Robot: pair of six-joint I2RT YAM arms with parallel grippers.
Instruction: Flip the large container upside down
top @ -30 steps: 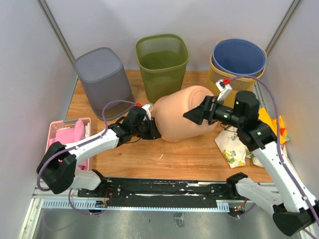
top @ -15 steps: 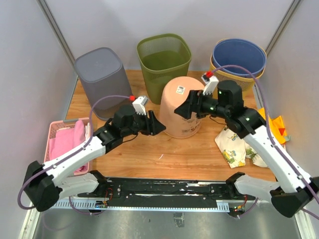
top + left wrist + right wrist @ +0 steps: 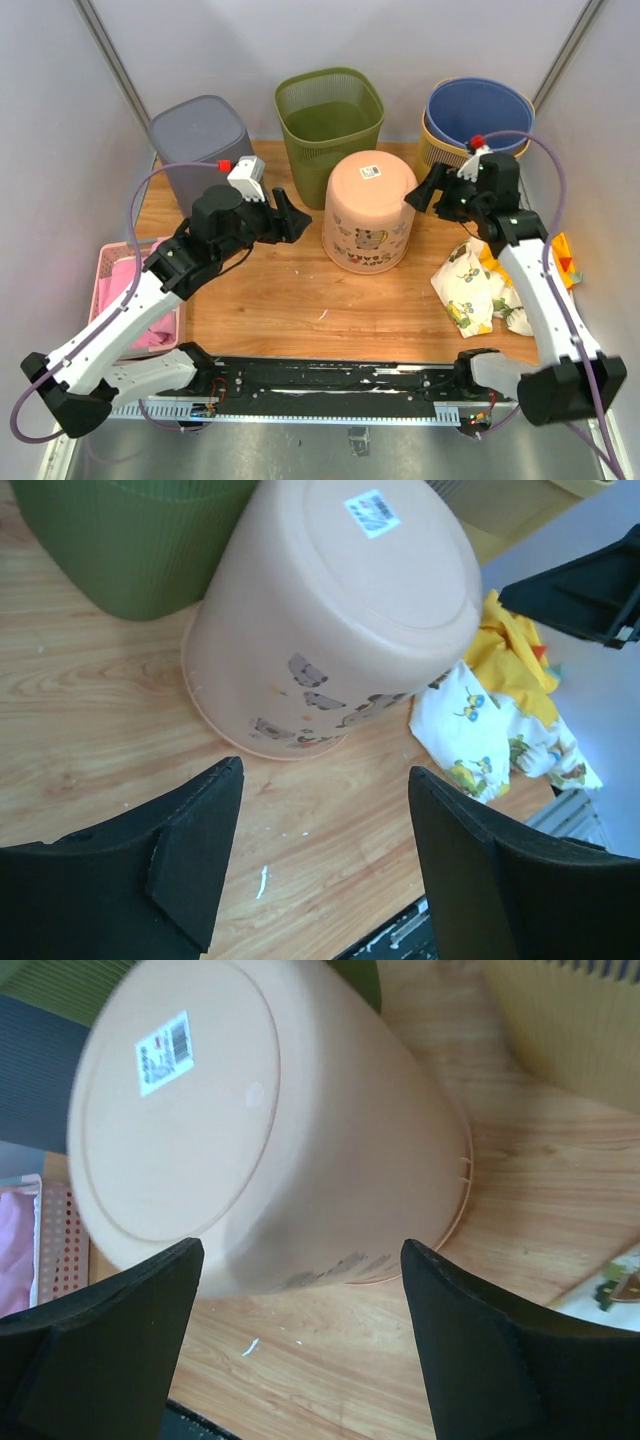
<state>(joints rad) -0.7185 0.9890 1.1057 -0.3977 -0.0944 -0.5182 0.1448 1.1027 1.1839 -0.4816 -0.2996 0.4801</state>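
Observation:
The large container, a peach plastic bucket with small printed figures, stands bottom up on the wooden table, its barcode sticker on top. It fills the upper part of the left wrist view and the right wrist view. My left gripper hangs to the bucket's left, open and apart from it, with only bare table between its fingers. To the bucket's upper right, my right gripper is wide open and also clear of it, with the bucket's side and the table showing between its fingers.
A green mesh basket stands right behind the bucket. An inverted grey bin is at back left, and a blue bucket in a yellow basket at back right. A pink crate sits left; patterned and yellow cloths lie right.
The bucket went from lying on its side between both grippers to standing bottom up. The left gripper opened and drew back left; the right gripper pulled away to the right.

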